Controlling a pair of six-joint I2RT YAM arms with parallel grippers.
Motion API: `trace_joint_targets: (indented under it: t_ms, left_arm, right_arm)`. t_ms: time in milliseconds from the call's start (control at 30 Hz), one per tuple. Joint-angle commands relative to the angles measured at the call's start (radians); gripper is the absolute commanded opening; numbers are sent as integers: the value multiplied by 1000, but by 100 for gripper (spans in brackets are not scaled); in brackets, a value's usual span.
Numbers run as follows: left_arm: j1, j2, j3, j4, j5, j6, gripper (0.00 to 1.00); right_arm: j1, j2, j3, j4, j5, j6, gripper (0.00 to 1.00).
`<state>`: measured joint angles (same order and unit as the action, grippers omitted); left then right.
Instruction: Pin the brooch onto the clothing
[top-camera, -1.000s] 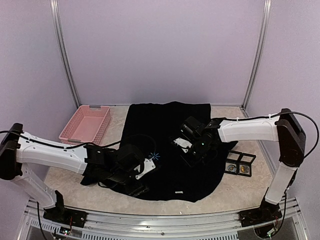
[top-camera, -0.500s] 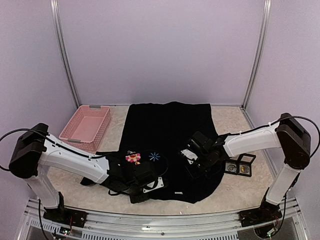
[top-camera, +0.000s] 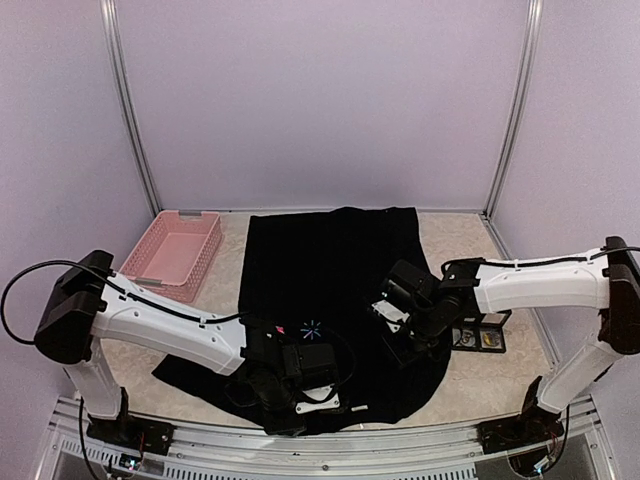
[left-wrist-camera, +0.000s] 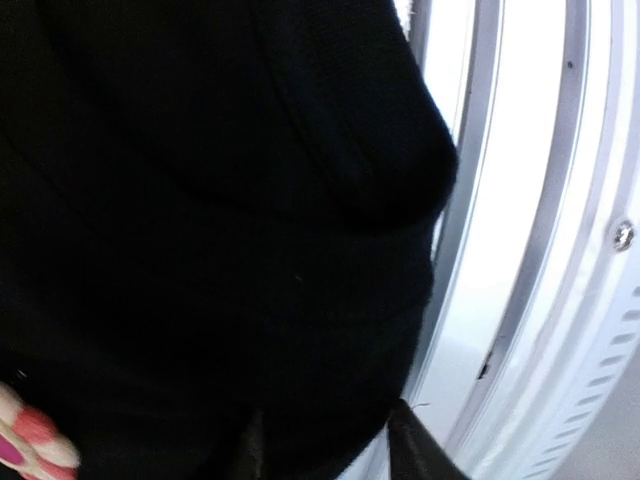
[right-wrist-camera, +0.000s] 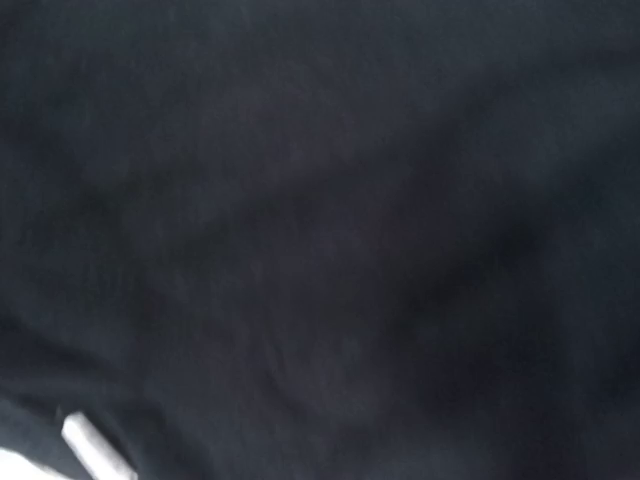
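Overhead, a large black T-shirt (top-camera: 330, 260) lies spread on the beige table (top-camera: 470, 235), with a pink plastic basket (top-camera: 172, 252) at its left. The small round gold-centred brooch (top-camera: 487, 340) sits in a black holder (top-camera: 497, 322) off the shirt's right edge (the right arm (top-camera: 530, 285) crosses just above it). The right gripper (top-camera: 408, 345) is clenched over fabric. The left gripper (top-camera: 290, 405) is at the near hem, and I cannot tell its grip.

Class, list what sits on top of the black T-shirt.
Over the T-shirt: the left gripper near its front hem, the right gripper at its right side. A blue starburst shows. The left arm hides most of the pink flower and whatever else lies beneath it.
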<state>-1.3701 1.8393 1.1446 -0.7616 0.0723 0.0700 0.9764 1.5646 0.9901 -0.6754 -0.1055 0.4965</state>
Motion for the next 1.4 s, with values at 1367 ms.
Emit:
trace_joint_targets:
  t_ms: [1367]
  left_arm:
    - [859,103,240,518,-312,-240,61]
  right_arm:
    - [-174,-48,-14,-355,458,300,7]
